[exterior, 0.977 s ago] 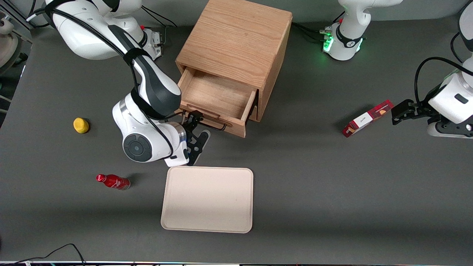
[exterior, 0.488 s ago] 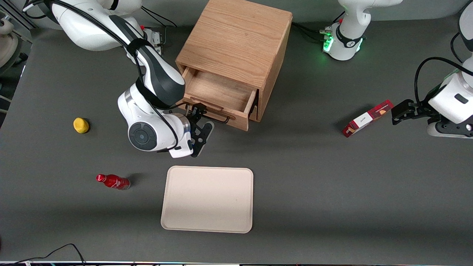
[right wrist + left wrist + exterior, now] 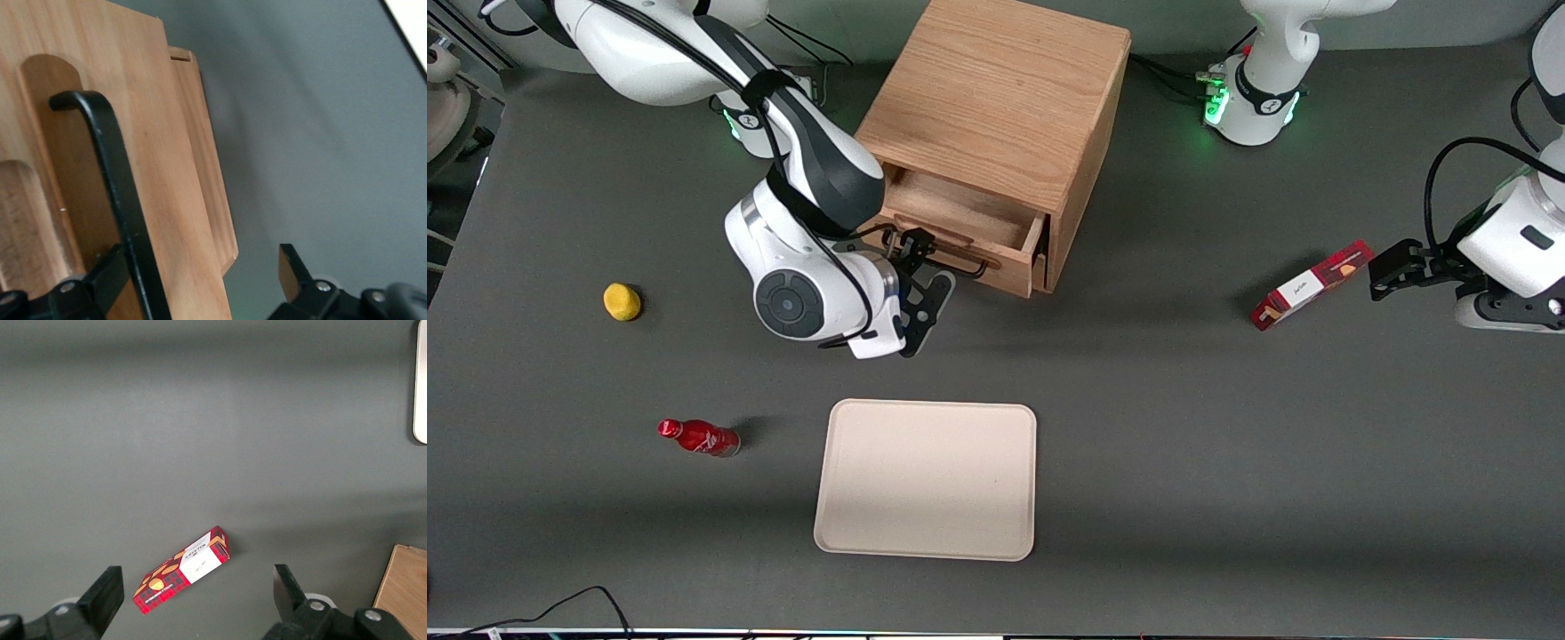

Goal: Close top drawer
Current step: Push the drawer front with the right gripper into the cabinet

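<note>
Your gripper (image 3: pixel 925 267) sits right at the drawer face, nearer the front camera than the cabinet (image 3: pixel 996 107), fingers spread apart with one finger (image 3: pixel 100 283) down beside the black handle (image 3: pixel 113 180) and not clamped on it. The top drawer (image 3: pixel 969 240) is partly out, its front running crosswise to your push line and its slide axis going straight away from the claw into the cabinet. It looks like the finger is touching the handle, but contact is hard to confirm. You'd push along that axis, away from the camera.
</note>
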